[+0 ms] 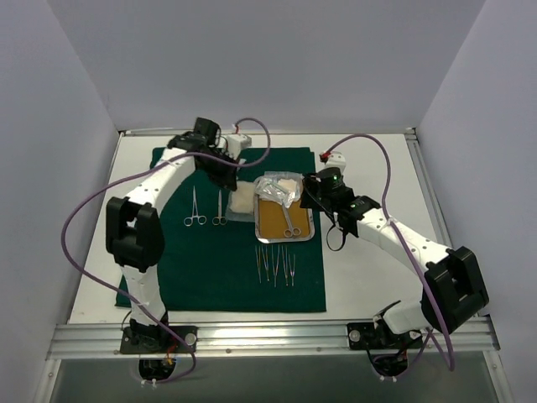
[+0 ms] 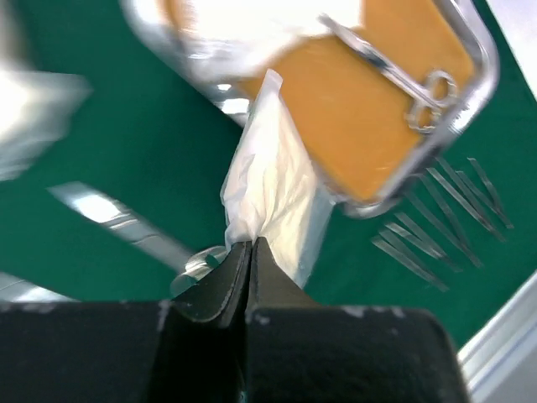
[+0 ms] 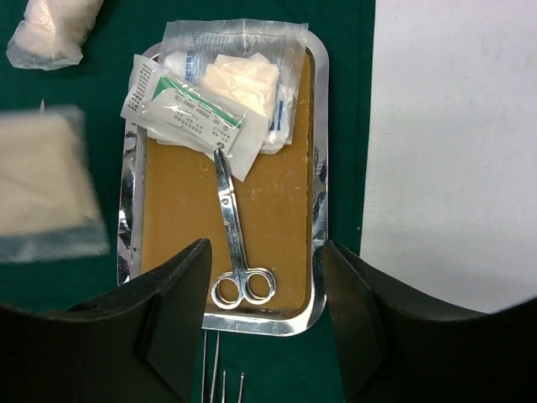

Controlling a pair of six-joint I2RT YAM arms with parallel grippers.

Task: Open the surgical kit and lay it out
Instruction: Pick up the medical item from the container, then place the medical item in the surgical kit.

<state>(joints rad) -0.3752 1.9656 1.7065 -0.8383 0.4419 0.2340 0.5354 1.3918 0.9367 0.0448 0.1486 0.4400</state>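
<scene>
The dark green drape (image 1: 201, 260) lies spread on the table. The steel tray (image 1: 285, 240) sits on it, holding clear packets (image 3: 210, 109) and a pair of scissors (image 3: 235, 243). Two clamps (image 1: 206, 210) lie left of the tray, and several tweezers (image 1: 275, 264) lie in front of it. My left gripper (image 2: 249, 245) is shut on the edge of a white gauze pad (image 2: 268, 168), which hangs just left of the tray (image 2: 470, 92). My right gripper (image 3: 267, 252) hovers open by the tray's right edge, toward the back, with nothing between its fingers.
Another white gauze pack (image 1: 237, 143) rests at the drape's back edge. Bare white tabletop (image 3: 453, 151) runs to the right of the drape. Grey walls close in the table on three sides, and a metal rail (image 1: 268, 336) lines the near edge.
</scene>
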